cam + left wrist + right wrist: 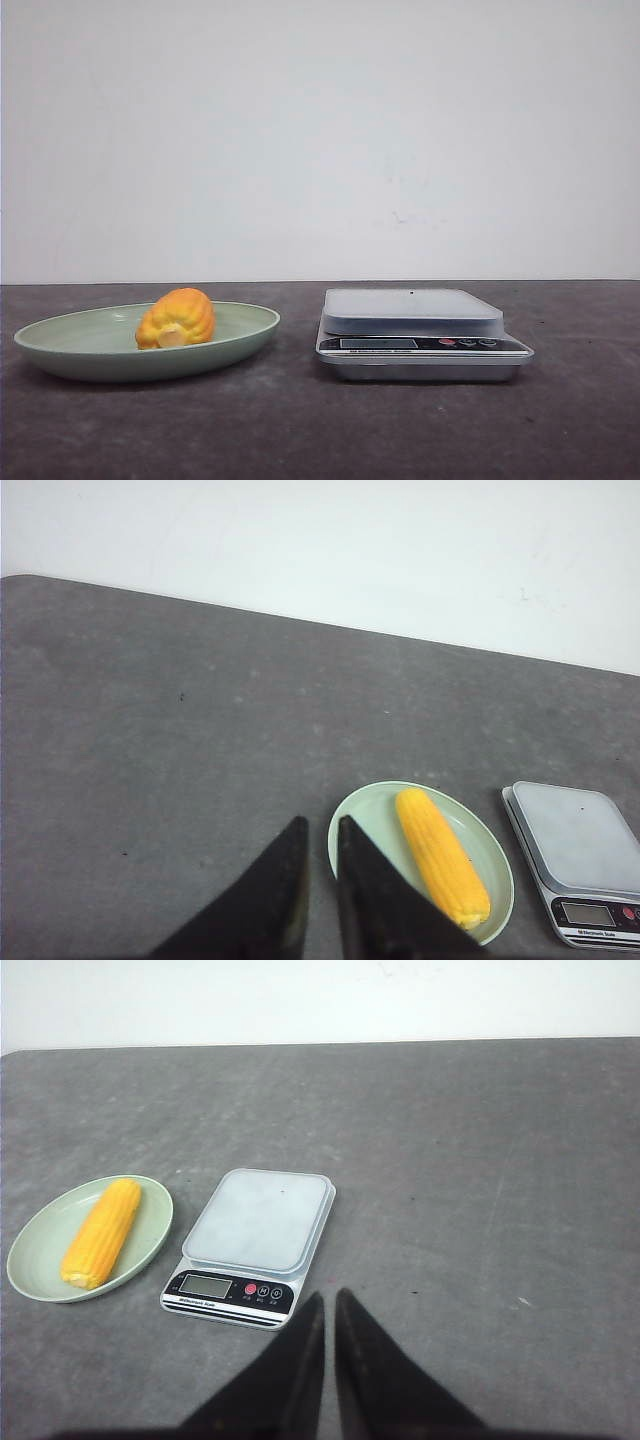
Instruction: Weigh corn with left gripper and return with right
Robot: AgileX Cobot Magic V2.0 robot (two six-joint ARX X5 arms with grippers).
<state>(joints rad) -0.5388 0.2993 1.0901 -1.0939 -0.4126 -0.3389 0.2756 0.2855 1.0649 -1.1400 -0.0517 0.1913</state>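
Corn (pixel 176 319) lies in the plate (pixel 60 345) beside the scale (pixel 420 335), cut end forward. Left wrist: left gripper (pixel 320 832), nearly closed and empty, is high above the table, the cob's length running away from it. Right wrist: right gripper (pixel 329 1303), equally narrow, is also high up, on the near side of the scale.

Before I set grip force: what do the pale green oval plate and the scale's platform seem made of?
The pale green oval plate looks like matte plastic or melamine, evenly coloured, without glare. The scale's platform looks like frosted translucent plastic, though glass is possible.
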